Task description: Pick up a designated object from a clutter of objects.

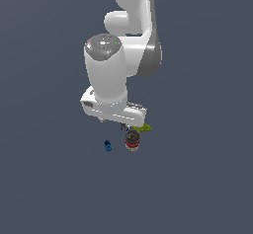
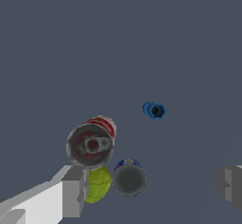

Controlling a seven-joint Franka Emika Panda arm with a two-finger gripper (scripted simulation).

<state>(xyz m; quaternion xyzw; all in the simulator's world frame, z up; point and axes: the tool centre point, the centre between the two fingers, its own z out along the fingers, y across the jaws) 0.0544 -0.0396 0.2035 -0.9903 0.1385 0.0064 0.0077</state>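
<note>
The designated object (image 2: 154,110) is a tiny bright blue piece lying alone on the floor, also seen as the blue piece (image 1: 107,145) to the exterior view's left of the clutter. The clutter holds a red-and-white can (image 2: 92,142) with a dark top, a yellow-green lump (image 2: 98,184) and a dark grey round object (image 2: 129,179). My gripper (image 2: 152,187) is open and hovers above the clutter, holding nothing. In the exterior view the gripper (image 1: 124,125) sits just above the can (image 1: 132,140), apart from the blue piece.
The floor (image 1: 197,178) is a plain dark grey surface. The arm's white wrist and hand (image 1: 112,107) hang over the clutter and hide part of it; the yellow-green lump (image 1: 144,127) peeks out beside the hand.
</note>
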